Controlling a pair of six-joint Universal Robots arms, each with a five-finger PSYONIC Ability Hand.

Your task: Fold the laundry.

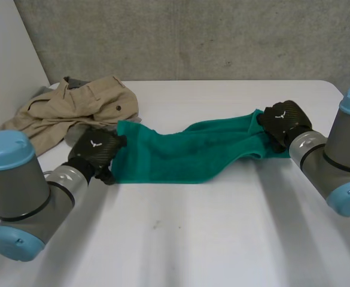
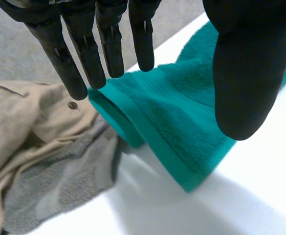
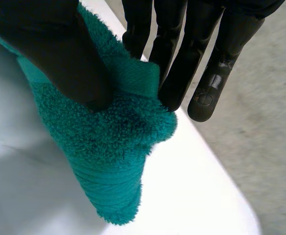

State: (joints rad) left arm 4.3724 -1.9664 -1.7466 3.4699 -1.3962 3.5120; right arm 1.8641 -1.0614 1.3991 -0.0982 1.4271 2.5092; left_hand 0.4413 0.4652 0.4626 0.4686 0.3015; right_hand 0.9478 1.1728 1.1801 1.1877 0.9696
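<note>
Towel (image 1: 186, 152), teal, lies stretched across the bench (image 1: 222, 239) between both hands. I see the right hand (image 1: 282, 122) pinching its right end between thumb and fingers (image 3: 182, 73). The left hand (image 1: 94, 152) is at the left end, fingers (image 2: 84, 54) straight, thumb apart, gripping nothing; beige garment (image 1: 79, 104) heaped just behind it.

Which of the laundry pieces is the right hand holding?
The green towel, pinched at one end by the right hand; the beige garment and grey cloth lie apart.
</note>
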